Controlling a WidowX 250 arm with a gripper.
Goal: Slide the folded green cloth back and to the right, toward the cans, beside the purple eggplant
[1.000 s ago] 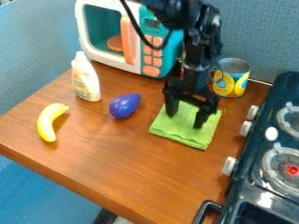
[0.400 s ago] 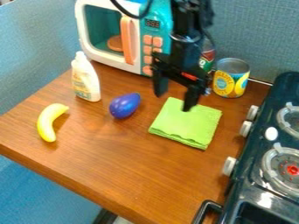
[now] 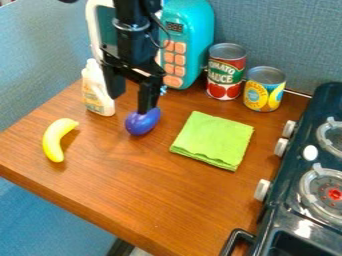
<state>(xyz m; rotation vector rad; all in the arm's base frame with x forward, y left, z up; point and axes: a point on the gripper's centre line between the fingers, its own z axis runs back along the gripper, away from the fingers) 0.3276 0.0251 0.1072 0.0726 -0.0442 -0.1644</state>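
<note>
The black gripper (image 3: pixel 129 103) hangs open at the upper left of the table, with nothing between its fingers. One fingertip overlaps the upper edge of the purple egg-shaped object (image 3: pixel 142 123) in the view; whether they touch I cannot tell. Just left of the gripper stands a white bottle (image 3: pixel 98 92), partly hidden by it. A yellow banana (image 3: pixel 57 139) lies farther left. To the right, a folded green cloth (image 3: pixel 213 141) lies flat on the wooden table (image 3: pixel 160 187).
Behind the arm is a teal and white toy microwave (image 3: pixel 190 40). A tomato sauce can (image 3: pixel 226 71) and a yellow can (image 3: pixel 264 89) stand at the back right. A dark toy stove (image 3: pixel 291 175) with knobs borders the right side.
From over the green cloth, my gripper has risen and moved left to above the purple object. The cloth and both cans are uncovered now; the objects on the table have stayed put.
</note>
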